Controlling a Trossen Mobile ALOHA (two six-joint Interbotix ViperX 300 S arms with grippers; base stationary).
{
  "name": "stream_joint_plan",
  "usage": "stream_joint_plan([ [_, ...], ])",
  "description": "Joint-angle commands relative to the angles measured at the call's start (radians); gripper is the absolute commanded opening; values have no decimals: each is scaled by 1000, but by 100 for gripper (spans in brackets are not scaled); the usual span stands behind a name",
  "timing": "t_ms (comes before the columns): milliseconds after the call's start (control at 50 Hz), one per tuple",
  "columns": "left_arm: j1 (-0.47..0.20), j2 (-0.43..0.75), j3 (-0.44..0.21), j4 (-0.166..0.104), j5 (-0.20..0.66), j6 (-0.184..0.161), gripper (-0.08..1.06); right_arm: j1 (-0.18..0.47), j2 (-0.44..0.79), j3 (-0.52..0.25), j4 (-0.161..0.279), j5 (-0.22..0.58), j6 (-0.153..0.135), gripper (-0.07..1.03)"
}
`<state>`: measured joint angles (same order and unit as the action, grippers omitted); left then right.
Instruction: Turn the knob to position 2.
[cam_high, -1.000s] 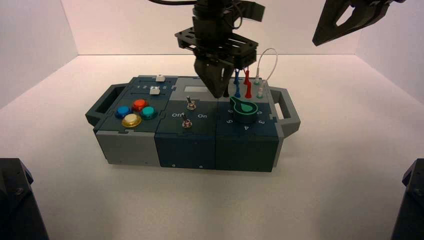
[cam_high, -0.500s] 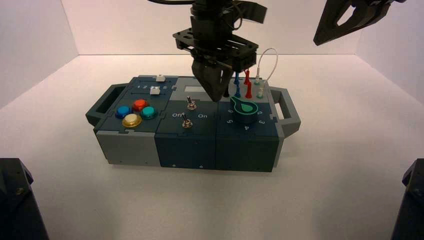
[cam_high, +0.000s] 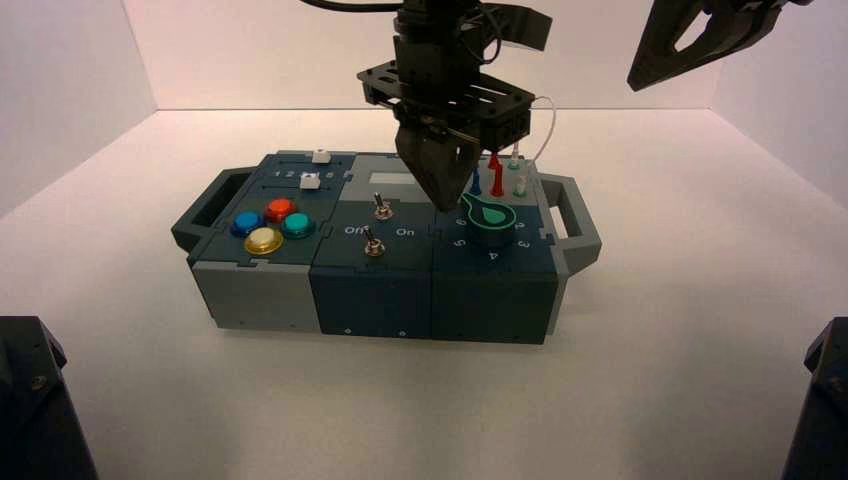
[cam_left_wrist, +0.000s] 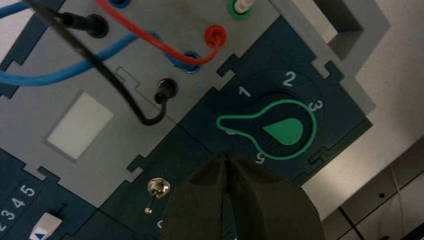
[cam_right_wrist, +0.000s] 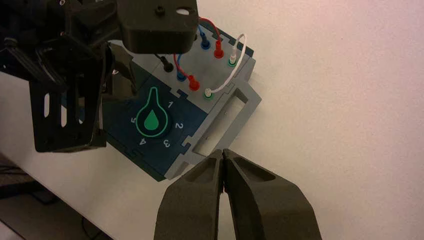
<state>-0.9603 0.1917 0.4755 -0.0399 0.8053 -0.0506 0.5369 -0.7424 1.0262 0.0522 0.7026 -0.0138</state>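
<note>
White dial numbers ring the knob (cam_left_wrist: 280, 131).

The left gripper (cam_high: 446, 196) points straight down at centre, fingers pressed together; the right gripper (cam_right_wrist: 223, 159) hangs raised, fingers likewise together.

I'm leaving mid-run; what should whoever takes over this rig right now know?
Left end effector: shut, above the box just beside the knob, not touching it.
Right end effector: shut, parked high off the box's right side.
Round dark knob with green teardrop top: tip points between dial digits 1 and 5, away from the white digit 2.
Done: approach only.
Left: grip the knob, turn it to 2.
</note>
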Motion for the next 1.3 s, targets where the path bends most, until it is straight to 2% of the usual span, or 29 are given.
stream_joint_plan([
  [20, -8, -12, -32, -2, -3, 2, -3, -3, -2, -34, -2, -8, -2, -2],
  [860, -14, 26, -75, 2, -2, 2, -3, -3, -14, -29, -2, -8, 0, -2],
  [1300, -14, 48, -94, 2, 8, 20, -3, -3, -14, -29, -3, -8, 0, -2],
])
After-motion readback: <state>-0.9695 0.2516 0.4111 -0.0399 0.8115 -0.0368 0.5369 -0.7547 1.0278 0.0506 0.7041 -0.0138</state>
